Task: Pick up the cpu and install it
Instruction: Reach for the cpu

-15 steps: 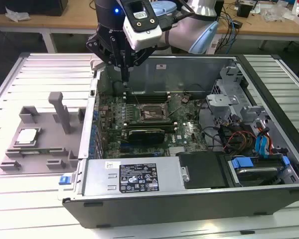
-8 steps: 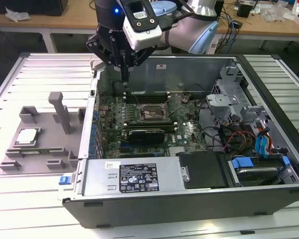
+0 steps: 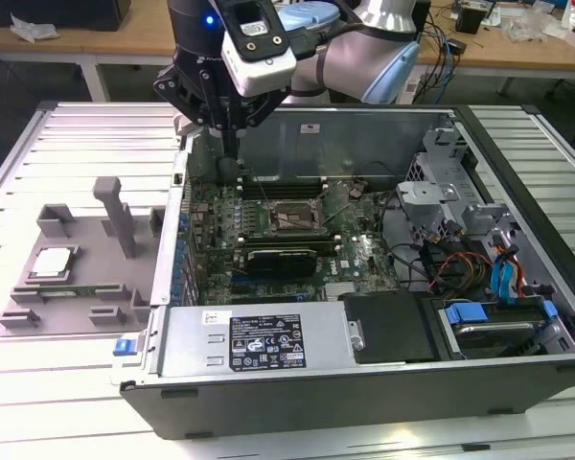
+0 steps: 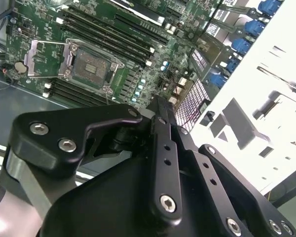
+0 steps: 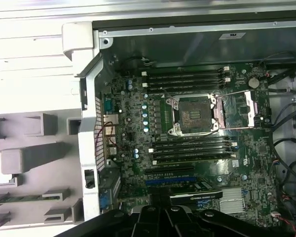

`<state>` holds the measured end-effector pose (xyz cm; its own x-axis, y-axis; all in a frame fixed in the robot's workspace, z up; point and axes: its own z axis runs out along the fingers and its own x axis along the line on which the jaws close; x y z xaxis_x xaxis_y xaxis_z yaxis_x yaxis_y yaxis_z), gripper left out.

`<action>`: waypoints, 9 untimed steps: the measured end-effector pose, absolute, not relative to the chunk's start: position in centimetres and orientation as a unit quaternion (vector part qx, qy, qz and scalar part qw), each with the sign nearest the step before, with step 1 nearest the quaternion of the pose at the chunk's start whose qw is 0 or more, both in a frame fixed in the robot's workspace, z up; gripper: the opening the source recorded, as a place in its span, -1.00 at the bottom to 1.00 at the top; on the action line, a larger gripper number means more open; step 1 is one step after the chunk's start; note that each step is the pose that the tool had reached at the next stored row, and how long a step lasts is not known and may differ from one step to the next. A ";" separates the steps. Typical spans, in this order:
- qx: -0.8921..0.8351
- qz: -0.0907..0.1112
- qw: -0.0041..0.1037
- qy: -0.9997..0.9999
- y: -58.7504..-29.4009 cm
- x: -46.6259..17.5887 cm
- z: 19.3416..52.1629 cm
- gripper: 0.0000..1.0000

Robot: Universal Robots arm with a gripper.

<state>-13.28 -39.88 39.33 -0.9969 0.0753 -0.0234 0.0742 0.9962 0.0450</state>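
Pick-up step not begun: fingers (image 3: pixel 229 144) closed, empty, over mobo (image 3: pixel 359 254); cpu (image 3: pixel 53 261) on gray tray (image 3: pixel 67 316), exterior view's left. Likely needs fingers spread over cpu.

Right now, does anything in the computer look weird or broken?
Nothing looks broken or spilled. The dark square socket on the green motherboard stands empty with its metal frame flipped open, and the small silvery square cpu lies outside the case on the grey plastic holder.

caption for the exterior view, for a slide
Gripper over the open computer case, cpu on the grey holder outside it.
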 end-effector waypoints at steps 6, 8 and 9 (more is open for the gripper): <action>0.037 0.022 0.013 0.999 -39.9 -13.9 39.3 -0.79; 0.037 0.022 0.013 0.999 -39.9 -14.1 39.3 -0.79; 0.037 0.022 0.013 0.999 -39.9 -14.1 39.3 -0.79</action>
<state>-14.12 -39.89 39.33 -0.9969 0.0752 -0.0234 0.0741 0.9962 0.0450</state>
